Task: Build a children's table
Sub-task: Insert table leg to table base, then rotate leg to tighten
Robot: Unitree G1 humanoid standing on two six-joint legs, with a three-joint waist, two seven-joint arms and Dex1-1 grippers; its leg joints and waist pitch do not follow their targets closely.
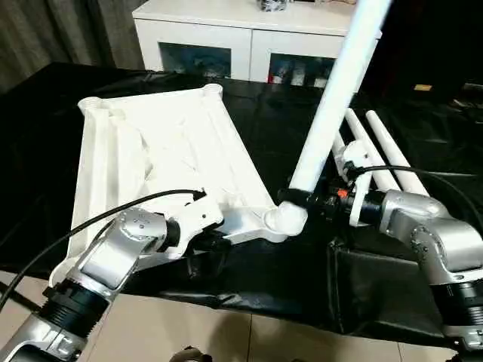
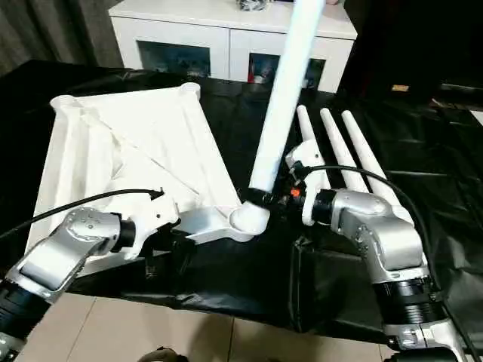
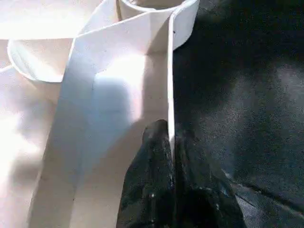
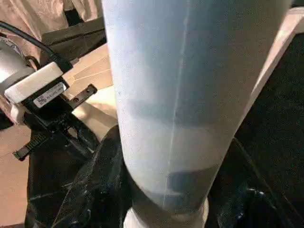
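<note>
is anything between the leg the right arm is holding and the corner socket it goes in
Nothing visible does. The leg held by the right end effector already has its lower end seated in the near corner socket of the table top.

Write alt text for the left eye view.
The right gripper clasps a white leg standing tilted in the near corner socket of the upturned white tabletop on a black cloth. The left gripper pinches the tabletop's near rim; three spare legs lie alongside.
</note>
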